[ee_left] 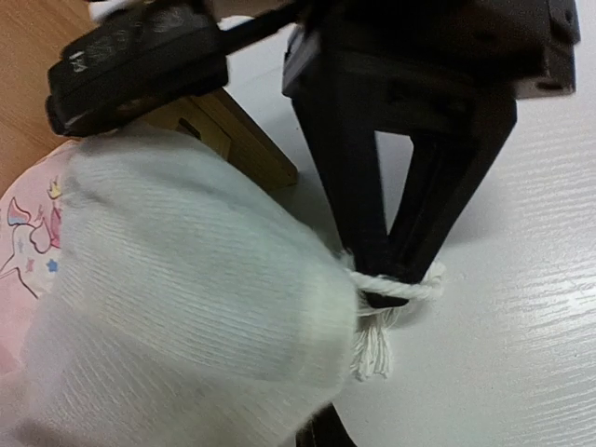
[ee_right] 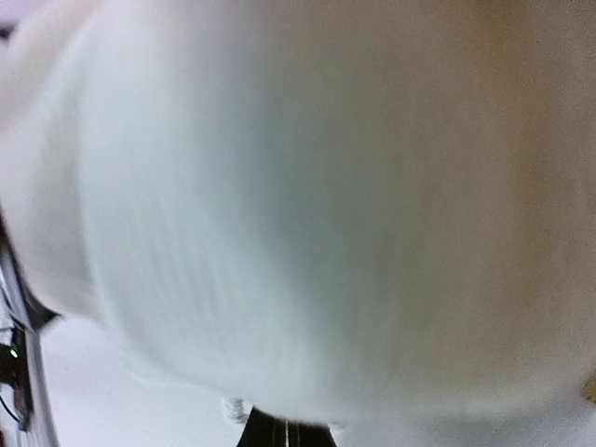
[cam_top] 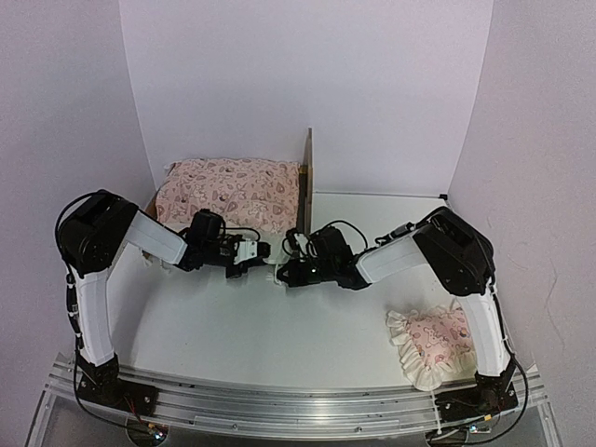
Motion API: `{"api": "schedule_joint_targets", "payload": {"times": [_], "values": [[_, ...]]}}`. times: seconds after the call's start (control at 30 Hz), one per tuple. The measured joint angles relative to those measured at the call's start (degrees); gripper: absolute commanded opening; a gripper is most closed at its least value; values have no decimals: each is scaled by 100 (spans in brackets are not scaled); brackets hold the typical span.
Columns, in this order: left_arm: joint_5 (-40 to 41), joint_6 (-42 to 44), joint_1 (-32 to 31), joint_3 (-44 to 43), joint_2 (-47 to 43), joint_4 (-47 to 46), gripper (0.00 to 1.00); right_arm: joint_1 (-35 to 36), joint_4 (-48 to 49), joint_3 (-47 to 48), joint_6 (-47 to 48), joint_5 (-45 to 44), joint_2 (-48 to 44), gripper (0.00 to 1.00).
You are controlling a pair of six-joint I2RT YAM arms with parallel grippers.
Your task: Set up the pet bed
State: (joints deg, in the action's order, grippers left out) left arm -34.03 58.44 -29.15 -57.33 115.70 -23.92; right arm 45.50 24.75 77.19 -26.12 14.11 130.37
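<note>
Starting at the left, the left gripper [cam_top: 244, 256] reaches low toward the front right corner of the pet bed [cam_top: 306, 182], which stands at the back left of the table [cam_top: 242, 326] with its plywood headboard upright at its right end. This pincer is closed. In its own wrist view the white ruffle [ee_left: 186, 298] fills the foreground and partly hides its fingers. The pink mattress cushion [cam_top: 228, 191] lies on the bed, covering the base from the left end up to the headboard. Its ruffle spills out at the front corner where the 2 arms meet, and a corner of the light wood frame [ee_left: 233, 130] shows just behind that fabric. Just to the right, the right gripper [cam_top: 291, 270] points in from the opposite side. The left wrist view shows its 2 fingers [ee_left: 340, 186] closed to a point, pinched on a frayed white strand at the ruffle's edge. Its own camera gives only a white blur of cloth. Well apart, at the near right, lies the small pillow [cam_top: 433, 343], untouched. The step in hand looks to be seating the cushion by tidying its front corner. Next, I judge, the left gripper must take the white strand from the right one. Then 1 arm must fetch the pillow and lay it by the headboard.
</note>
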Motion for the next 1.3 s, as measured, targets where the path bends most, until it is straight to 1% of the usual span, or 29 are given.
{"api": "schedule_joint_targets", "payload": {"times": [0.1,0.2,0.3,0.43,0.57,0.67,0.77,0.83,0.87,0.93,1.0,1.13,1.23,1.3], "values": [[-324,-221,73,-372,-2,684,11,-29,105,-6,376,129,73,0],[-575,-302,112,-700,-2,1541,17,-44,325,10,669,244,216,0],[-731,-298,114,-994,-2,2277,20,-46,437,30,856,312,286,0],[-923,-435,113,-1464,85,3233,22,-46,553,30,1061,403,303,0],[-981,-1019,109,-1921,323,3808,20,-46,686,30,1215,477,306,0],[-1010,-1730,105,-2431,647,4405,20,-46,823,30,1288,542,315,0],[-1103,-2706,68,-2613,741,4864,19,-46,890,30,1330,569,343,0],[-1128,-3555,93,-2612,745,4966,19,-46,910,28,1357,586,365,0],[-1155,-3842,114,-2595,744,4969,19,-46,915,28,1367,604,377,0],[-1284,-4602,178,-2441,739,4778,16,-46,924,28,1369,624,382,0],[-1466,-5094,222,-2302,723,4515,16,-46,945,28,1369,659,387,0],[-1693,-5740,213,-2167,695,4103,19,-46,986,28,1375,709,389,0],[-1832,-6019,214,-2057,695,3707,20,-47,996,28,1382,736,393,0],[-1823,-6134,219,-2051,698,3604,20,-51,1026,28,1382,749,409,0]]}}
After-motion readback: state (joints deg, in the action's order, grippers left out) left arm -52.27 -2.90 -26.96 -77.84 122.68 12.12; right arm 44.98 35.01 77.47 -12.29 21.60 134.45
